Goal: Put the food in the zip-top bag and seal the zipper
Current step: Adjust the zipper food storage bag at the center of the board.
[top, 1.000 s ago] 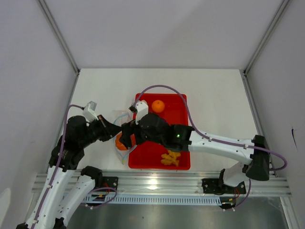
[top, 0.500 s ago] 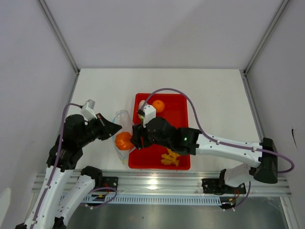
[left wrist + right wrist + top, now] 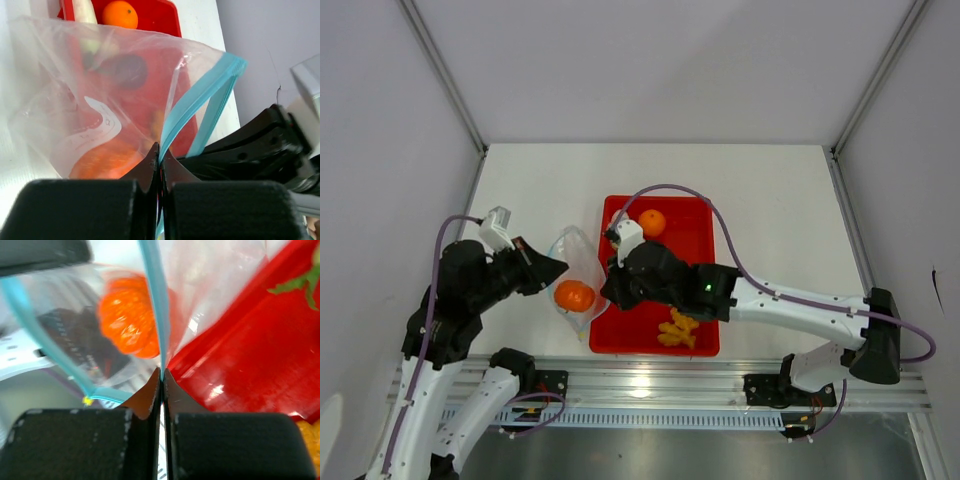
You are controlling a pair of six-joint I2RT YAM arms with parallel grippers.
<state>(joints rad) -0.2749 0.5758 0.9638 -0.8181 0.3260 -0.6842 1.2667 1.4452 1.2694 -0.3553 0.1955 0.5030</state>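
Observation:
The clear zip-top bag (image 3: 576,262) hangs between both grippers just left of the red tray (image 3: 703,214). My left gripper (image 3: 561,267) (image 3: 160,149) is shut on one side of the blue zipper (image 3: 199,95). My right gripper (image 3: 607,290) (image 3: 161,372) is shut on the other side of the zipper (image 3: 152,295), so the mouth is spread. An orange pumpkin (image 3: 574,296) (image 3: 128,322) lies inside the bag. The orange (image 3: 652,222) (image 3: 120,14) and yellow ginger (image 3: 678,329) sit on the tray. A white radish (image 3: 85,10) shows at the tray's edge. A dark round piece (image 3: 127,69) shows through the plastic.
The right arm (image 3: 770,298) stretches across the tray's near half and hides part of it. The metal rail (image 3: 650,385) with both arm bases runs along the near table edge. Grey walls close the left, right and far sides.
My right gripper has shut on the bag's mouth strip. The left gripper has drawn back to the left with its side, spreading and raising the bag; the pumpkin now sits inside it.

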